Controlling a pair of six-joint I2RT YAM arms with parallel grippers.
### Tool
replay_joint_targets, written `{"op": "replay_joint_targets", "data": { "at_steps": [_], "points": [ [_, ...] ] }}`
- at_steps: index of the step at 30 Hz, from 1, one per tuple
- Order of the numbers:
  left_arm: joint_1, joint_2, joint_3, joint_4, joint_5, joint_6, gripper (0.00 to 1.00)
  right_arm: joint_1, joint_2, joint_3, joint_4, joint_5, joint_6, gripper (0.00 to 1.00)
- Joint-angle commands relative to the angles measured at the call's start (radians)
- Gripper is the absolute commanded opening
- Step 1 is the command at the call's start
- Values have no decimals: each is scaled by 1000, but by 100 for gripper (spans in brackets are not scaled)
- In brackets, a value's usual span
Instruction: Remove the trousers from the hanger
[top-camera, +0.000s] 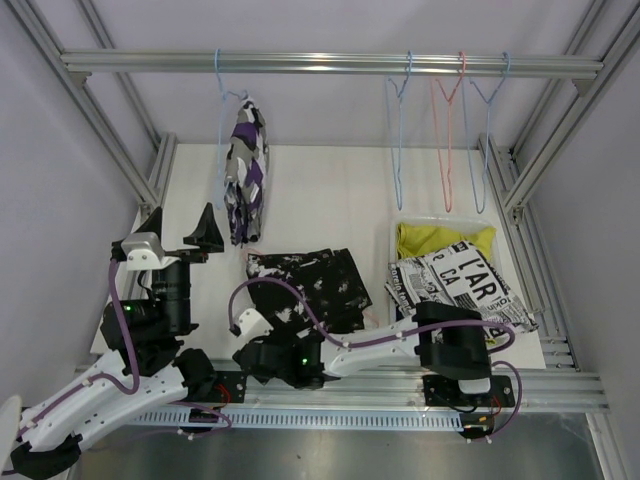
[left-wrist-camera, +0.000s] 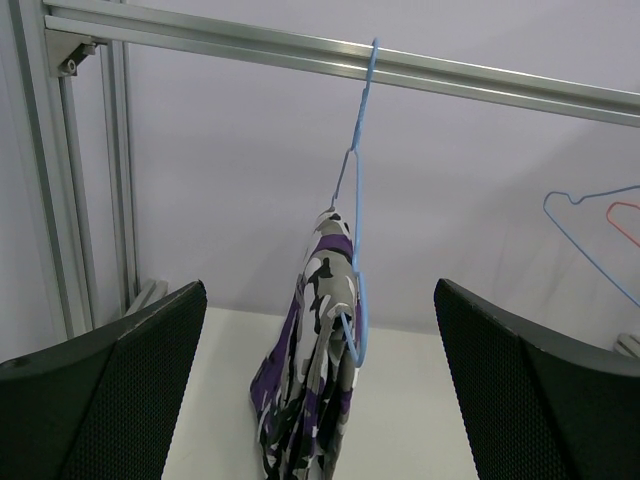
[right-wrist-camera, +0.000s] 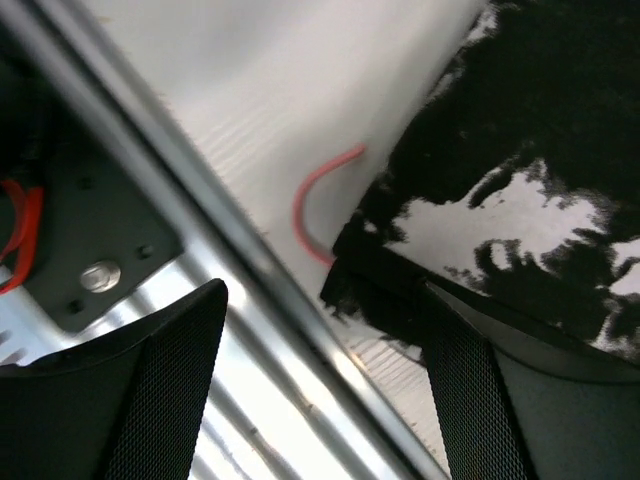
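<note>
Fingers on the left (left-wrist-camera: 120, 390) are gaping wide, held still away from the trousers (left-wrist-camera: 310, 390) on the rail; right fingers (right-wrist-camera: 150, 390), apart and empty, are hovering over a pair (right-wrist-camera: 530, 140) lying on the surface (right-wrist-camera: 260, 90).

- A white tabletop (top-camera: 330, 190) is boxed in by an aluminium extrusion frame (top-camera: 557, 140), with posts slanted up on both sides.
- A silver rail (top-camera: 330, 64) is run across the back, up high.
- Plain pale lilac-grey walls (top-camera: 50, 200) are seen all round.
- A brushed metal sheet (top-camera: 400, 450) is laid along the near edge.
- Everything's lit evenly, and only soft shadows are thrown.
</note>
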Motion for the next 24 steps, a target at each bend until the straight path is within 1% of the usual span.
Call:
{"op": "replay_joint_targets", "data": {
  "at_steps": [1,3,8,11,13,18,24],
  "points": [
    [12,-1,5,13,4,-17,100,9,64,80,-88,206,-23,79],
    [14,-1,7,12,6,-20,99,15,84,114,-120,299,-9,80],
    [12,-4,8,4,9,-26,100,15,135,158,-145,424,-3,80],
    [12,-6,16,1,9,-28,99,7,190,212,-208,487,0,79],
    [12,-7,11,1,10,-29,99,6,213,240,-209,479,-4,79],
    [12,-15,10,-1,9,-29,100,-2,241,240,-189,414,5,79],
    [12,-19,15,-10,15,-37,99,-14,254,233,-199,386,33,77]
  ]
}}
